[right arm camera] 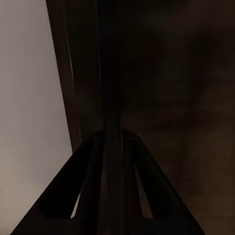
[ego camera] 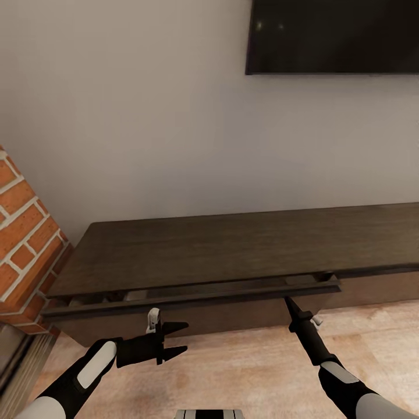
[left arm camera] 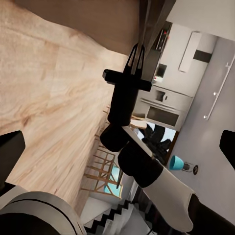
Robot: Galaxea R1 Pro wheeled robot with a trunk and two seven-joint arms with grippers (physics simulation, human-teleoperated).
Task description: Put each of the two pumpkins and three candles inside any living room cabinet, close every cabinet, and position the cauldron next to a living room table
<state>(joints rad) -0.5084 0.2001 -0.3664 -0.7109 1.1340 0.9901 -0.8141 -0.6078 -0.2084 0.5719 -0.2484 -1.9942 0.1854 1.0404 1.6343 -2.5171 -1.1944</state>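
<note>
- Currently the cabinet (ego camera: 233, 250) runs along the wall from about 9 o'clock to 3 o'clock in the head view, a long low dark-brown unit with its top bare of objects.
- Its left front panel (ego camera: 192, 299) is a drawer front pulled straight out a little, leaving a narrow gap beneath the cabinet's top edge; a sliver of pale interior shows at the left end of that gap.
- At 5 o'clock the right end effector (ego camera: 291, 304) reaches up to the right end of this panel, its fingers closed together on the panel's top edge; the right wrist view shows the dark edge (right arm camera: 111, 98) running straight between the two fingers.
- At 7 o'clock the left end effector (ego camera: 179, 338) hangs in front of the cabinet just below the pulled-out panel, fingers spread apart and holding nothing, apart from the wood.
- From the left wrist view the right arm (left arm camera: 147, 166) crosses the frame, its end effector (left arm camera: 137, 55) pressed to the panel edge, with the wooden floor (left arm camera: 44, 98) beside it.
- Toward 9 o'clock a red brick column (ego camera: 23, 233) stands touching the cabinet's left end.
- Toward 1 o'clock a dark television screen (ego camera: 334, 35) hangs on the pale wall (ego camera: 145, 116) above the cabinet.
</note>
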